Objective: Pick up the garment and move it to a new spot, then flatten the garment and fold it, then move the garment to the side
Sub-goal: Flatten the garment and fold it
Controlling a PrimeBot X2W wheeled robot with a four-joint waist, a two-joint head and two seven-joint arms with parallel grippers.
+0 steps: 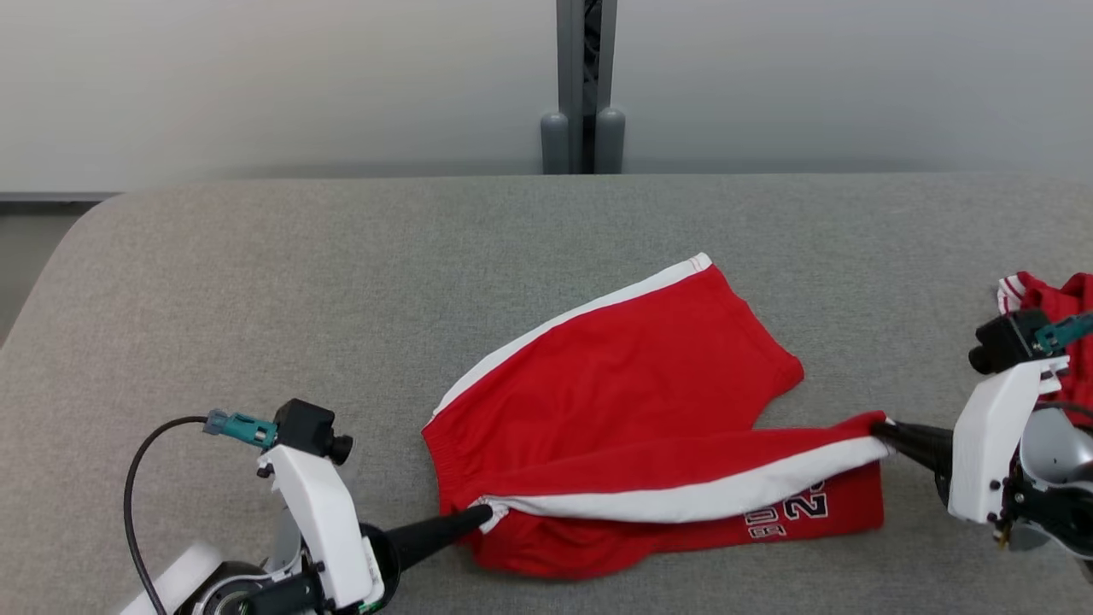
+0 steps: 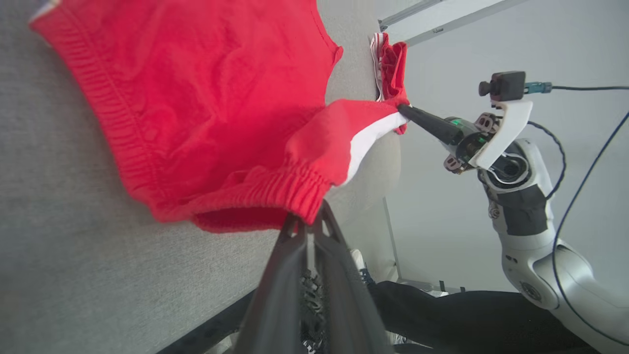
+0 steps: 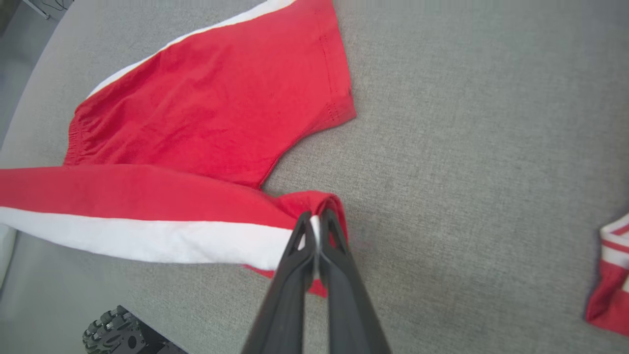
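The red shorts lie front and centre on the grey cloth-covered desk, with one leg spread flat. The left tool is clamped on the waistband corner. The right tool is pinched on the other leg's hem, and the white-striped edge is stretched between them above the printed layer. A second red-and-white garment sits at the desk's right edge. Behind stands a pale wall with a grey post. A person's dark-trousered leg shows beside the desk.
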